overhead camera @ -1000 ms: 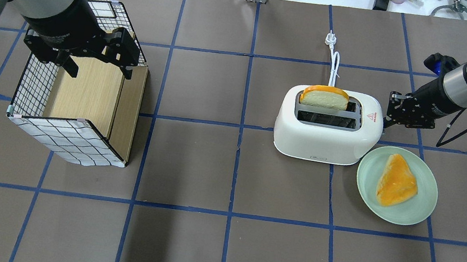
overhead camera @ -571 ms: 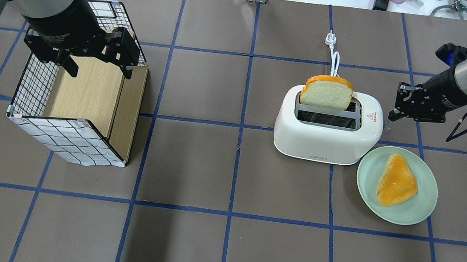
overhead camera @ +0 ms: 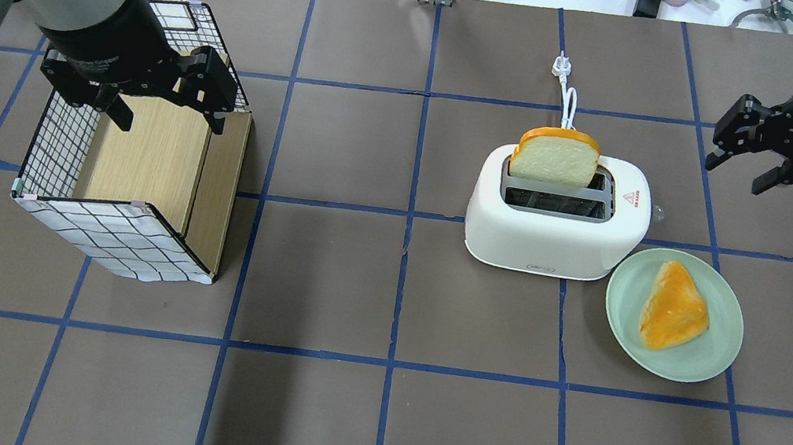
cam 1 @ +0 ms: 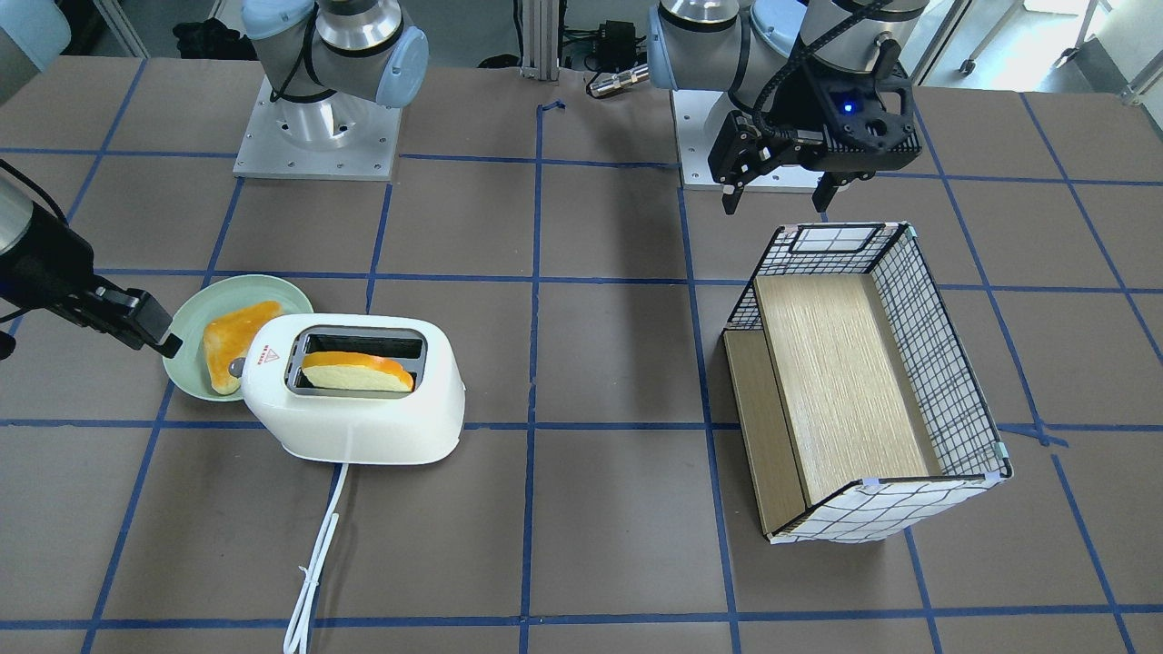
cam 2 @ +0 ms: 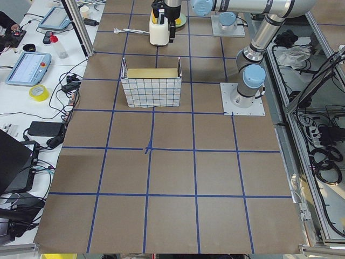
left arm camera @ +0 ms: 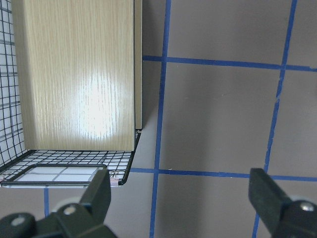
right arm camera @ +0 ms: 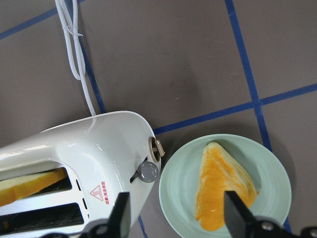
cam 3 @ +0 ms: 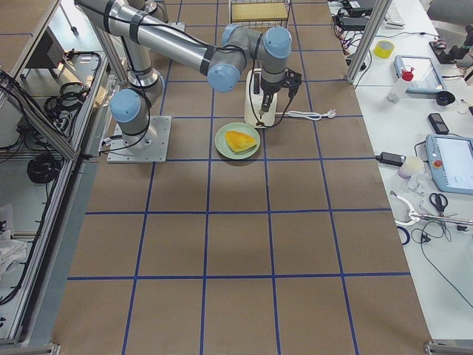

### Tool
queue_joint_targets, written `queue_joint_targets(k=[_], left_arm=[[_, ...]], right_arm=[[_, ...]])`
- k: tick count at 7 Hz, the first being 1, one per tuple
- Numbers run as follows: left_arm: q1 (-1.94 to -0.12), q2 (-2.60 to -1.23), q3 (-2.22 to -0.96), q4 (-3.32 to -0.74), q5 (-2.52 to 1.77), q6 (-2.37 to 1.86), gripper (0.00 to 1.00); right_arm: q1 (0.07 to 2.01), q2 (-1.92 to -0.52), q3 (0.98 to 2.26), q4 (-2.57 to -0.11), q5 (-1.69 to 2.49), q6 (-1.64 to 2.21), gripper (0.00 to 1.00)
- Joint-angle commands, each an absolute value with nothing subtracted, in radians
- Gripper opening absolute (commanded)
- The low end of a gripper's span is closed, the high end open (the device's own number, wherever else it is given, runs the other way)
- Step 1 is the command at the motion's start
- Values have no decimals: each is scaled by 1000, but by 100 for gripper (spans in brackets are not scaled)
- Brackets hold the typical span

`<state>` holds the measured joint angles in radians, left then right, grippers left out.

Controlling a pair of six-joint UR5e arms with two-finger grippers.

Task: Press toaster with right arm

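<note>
The white toaster stands right of the table's middle, a bread slice standing high out of its far slot. Its small lever knob sticks out of the right end and also shows in the right wrist view. My right gripper is open and empty, raised to the right of and beyond the toaster, apart from the knob. My left gripper is open and empty above the checked basket.
A green plate with an orange-crusted bread piece lies just right of the toaster's front. The toaster's white cord runs away toward the far edge. The basket has a wooden floor and stands at the left.
The bread slice has risen in the slot. My right gripper has drawn back from the lever knob, up and to the right, and opened. The left arm has not moved.
</note>
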<state>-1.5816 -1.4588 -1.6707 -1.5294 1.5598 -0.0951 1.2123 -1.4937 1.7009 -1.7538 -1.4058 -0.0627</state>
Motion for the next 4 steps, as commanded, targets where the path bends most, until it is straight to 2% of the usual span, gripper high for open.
queue_joint_targets(k=[1, 4], left_arm=[[-1582, -1459, -1672, -1529, 1560, -95, 100], [-1582, -1459, -1672, -1529, 1559, -95, 100]], right_arm=[[1230, -1561, 1688, -1706, -1456, -58, 100], [1375, -1578, 1594, -1608, -1509, -23, 100]])
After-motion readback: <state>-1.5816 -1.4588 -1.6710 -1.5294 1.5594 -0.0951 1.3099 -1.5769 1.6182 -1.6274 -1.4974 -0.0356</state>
